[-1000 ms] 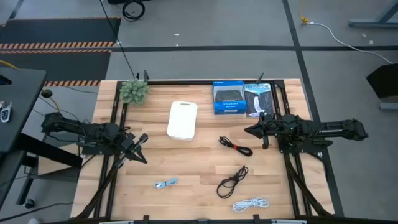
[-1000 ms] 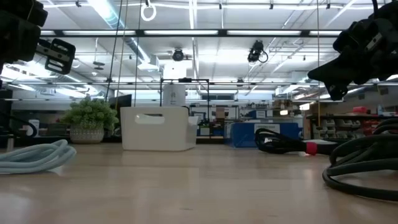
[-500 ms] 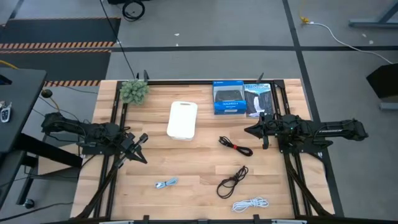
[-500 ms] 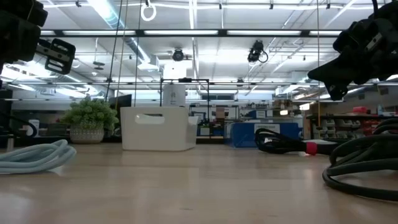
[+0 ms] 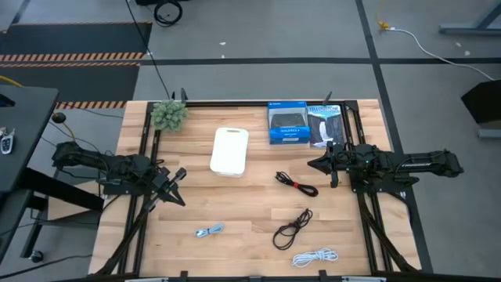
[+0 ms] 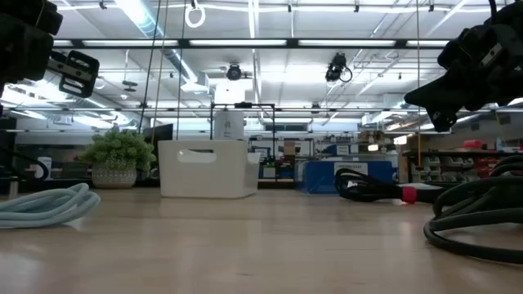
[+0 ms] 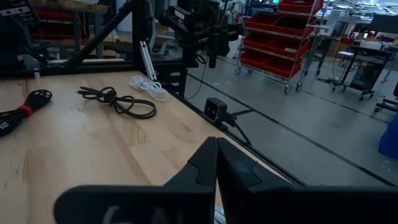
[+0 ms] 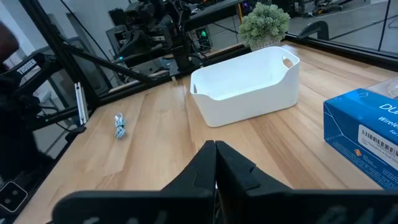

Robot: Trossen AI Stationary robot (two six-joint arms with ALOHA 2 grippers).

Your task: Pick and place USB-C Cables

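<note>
Left gripper [image 5: 175, 188]: 9 o'clock, fingers together, empty.
Right gripper [image 5: 313, 164]: 3 o'clock, fingers together, empty.
Red-ended cable [image 5: 296, 184]: table centre.

Industrial lab, red parts shelving [image 7: 273, 31], ceiling striplights [image 6: 245, 42], taped concrete floor [image 5: 313, 47]

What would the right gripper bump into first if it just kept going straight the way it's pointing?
Probably the white bin. The right gripper is shut, empty and points across the table toward the left arm. In its wrist view the bin sits almost dead ahead. The gripper hangs above the table, though, so it might pass over the bin.
</note>
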